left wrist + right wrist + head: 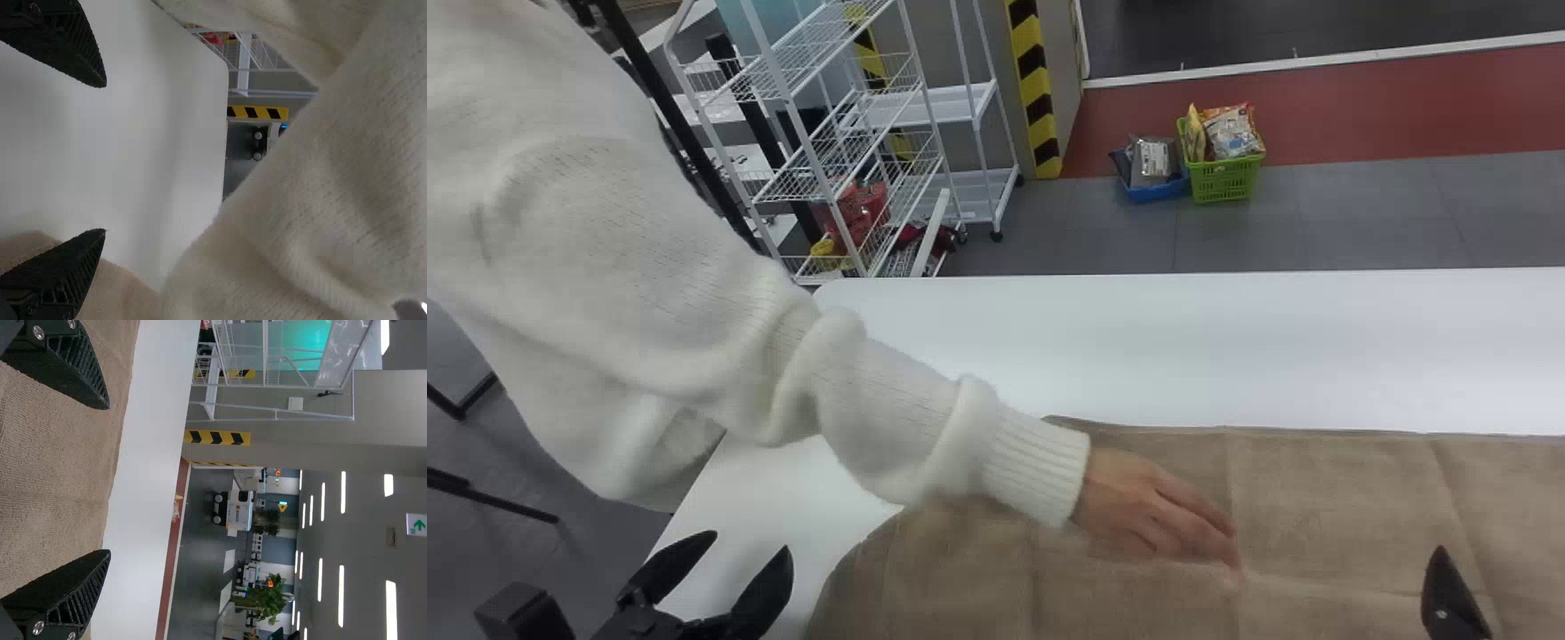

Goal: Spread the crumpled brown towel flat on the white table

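Observation:
The brown towel [1334, 507] lies mostly spread on the white table [1183, 347], with creases and a rounded, folded-looking left edge. A person's hand [1160, 511] in a cream sleeve rests on it. At the lower left of the head view, my left gripper [734, 556] stands open beside the towel's left edge; in the left wrist view this gripper [105, 159] has nothing between its fingers. My right gripper [1449, 596] is over the towel at the lower right, and in the right wrist view the same gripper [110, 480] is open with the towel [53, 467] behind its fingers.
The person's sleeve [925, 418] crosses above the table's left part, close in front of the left wrist camera. Beyond the table's far edge stand a white wire rack [827, 133] and, on the floor, a green basket [1224, 180] and a blue basket [1156, 189].

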`<state>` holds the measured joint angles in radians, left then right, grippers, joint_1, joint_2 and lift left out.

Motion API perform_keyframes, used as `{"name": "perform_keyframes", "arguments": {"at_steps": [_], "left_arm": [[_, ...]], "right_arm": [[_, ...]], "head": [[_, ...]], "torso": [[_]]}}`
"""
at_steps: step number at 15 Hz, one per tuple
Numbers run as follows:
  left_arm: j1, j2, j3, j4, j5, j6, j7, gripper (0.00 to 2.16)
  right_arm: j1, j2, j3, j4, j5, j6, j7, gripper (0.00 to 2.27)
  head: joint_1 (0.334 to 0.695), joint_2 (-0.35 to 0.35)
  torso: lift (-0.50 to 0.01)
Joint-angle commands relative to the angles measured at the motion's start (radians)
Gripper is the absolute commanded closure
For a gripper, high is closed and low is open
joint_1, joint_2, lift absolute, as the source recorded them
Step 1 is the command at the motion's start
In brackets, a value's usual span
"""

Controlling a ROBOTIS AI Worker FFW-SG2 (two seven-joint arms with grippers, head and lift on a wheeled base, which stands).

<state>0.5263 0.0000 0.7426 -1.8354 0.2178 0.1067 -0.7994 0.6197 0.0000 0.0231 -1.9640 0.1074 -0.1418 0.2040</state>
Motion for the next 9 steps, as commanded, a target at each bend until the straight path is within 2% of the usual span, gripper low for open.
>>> {"name": "perform_keyframes", "arguments": {"at_steps": [1,9], "left_arm": [[0.000,-0.003,0.001,0.002,0.000,0.000,-0.001,0.00],[-0.006,-0.003,0.001,0.015,0.003,0.000,-0.006,0.00]], "right_arm": [[-0.002,0.001,0.000,0.004,0.000,0.000,0.000,0.01],[-0.002,0.001,0.000,0.004,0.000,0.000,0.000,0.01]], "head": [[0.695,0.350],[0.695,0.350]], "torso": [[-0.123],[-0.123]]}}
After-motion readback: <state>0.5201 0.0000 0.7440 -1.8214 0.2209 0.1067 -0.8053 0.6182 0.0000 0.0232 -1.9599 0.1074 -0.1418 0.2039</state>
